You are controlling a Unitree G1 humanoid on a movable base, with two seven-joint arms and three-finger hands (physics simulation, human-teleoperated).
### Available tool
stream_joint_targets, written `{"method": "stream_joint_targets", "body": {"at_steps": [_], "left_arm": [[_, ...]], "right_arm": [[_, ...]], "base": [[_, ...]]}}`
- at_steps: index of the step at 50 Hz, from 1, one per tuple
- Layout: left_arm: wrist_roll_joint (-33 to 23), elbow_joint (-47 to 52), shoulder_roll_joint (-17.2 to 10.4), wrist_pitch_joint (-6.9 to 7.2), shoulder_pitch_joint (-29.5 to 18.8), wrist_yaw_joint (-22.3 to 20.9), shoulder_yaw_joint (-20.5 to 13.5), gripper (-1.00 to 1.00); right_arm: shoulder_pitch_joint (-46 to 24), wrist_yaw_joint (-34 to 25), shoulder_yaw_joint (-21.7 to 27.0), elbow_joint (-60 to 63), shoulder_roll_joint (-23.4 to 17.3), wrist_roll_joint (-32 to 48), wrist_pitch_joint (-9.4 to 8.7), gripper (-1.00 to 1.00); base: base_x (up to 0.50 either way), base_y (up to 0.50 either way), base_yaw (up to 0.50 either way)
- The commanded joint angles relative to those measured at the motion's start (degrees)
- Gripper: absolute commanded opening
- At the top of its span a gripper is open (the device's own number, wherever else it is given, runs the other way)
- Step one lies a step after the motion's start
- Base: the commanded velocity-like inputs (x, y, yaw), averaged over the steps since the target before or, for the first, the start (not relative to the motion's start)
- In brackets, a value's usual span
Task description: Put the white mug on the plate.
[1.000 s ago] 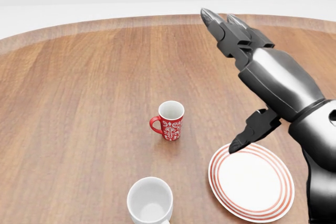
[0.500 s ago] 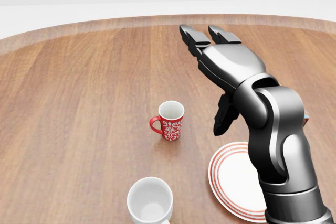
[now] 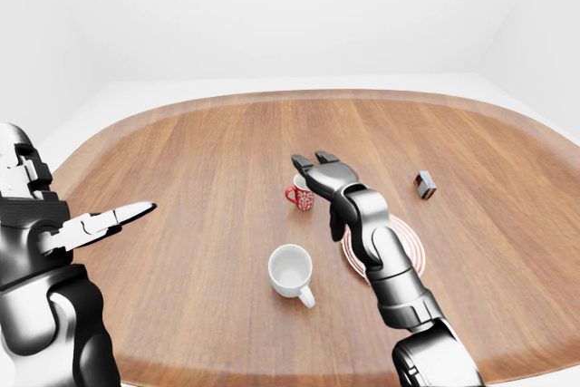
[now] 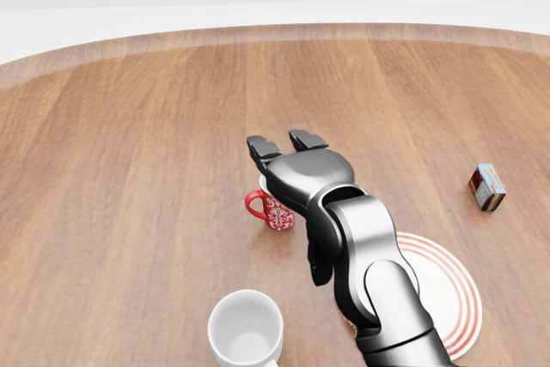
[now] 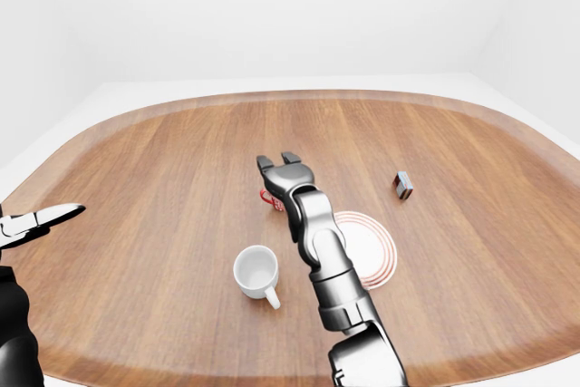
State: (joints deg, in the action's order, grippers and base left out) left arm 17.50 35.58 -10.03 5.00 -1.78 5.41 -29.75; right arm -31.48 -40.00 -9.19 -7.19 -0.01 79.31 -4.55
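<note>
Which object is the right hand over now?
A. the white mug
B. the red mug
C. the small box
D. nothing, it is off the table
B: the open right hand sits above the red mug, partly hiding it, while the white mug lies lower in the head view.

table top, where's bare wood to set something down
The round wooden table is bare along its left half and top rim. Crowded: right hand over the red patterned mug, white mug, red-ringed plate. A small box sits right.
</note>
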Motion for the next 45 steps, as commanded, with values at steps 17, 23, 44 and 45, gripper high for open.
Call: {"method": "stream_joint_targets", "body": {"at_steps": [17,23,44,45], "left_arm": [[-0.1,0.1,0.1,0.00,0.0,0.1,0.2,1.00],[0.0,0.2,0.1,0.00,0.1,0.1,0.1,1.00],[0.2,-0.3,-0.1,0.00,-0.1,0.2,0.0,1.00],[0.2,-0.3,-0.1,0.00,-0.1,0.1,0.0,1.00]], "right_arm": [[15.1,0.0,-10.0,5.6,8.2,8.8,4.73,1.00],[17.3,0.0,-11.5,4.6,8.6,9.7,5.87,1.00],[16.8,0.0,-12.3,-3.6,9.7,12.1,4.97,1.00],[16.3,0.0,-12.0,-4.9,9.8,12.1,4.75,1.00]], "base": [[0.00,0.00,0.00],[0.00,0.00,0.00],[0.00,0.00,0.00],[0.00,0.00,0.00]]}}
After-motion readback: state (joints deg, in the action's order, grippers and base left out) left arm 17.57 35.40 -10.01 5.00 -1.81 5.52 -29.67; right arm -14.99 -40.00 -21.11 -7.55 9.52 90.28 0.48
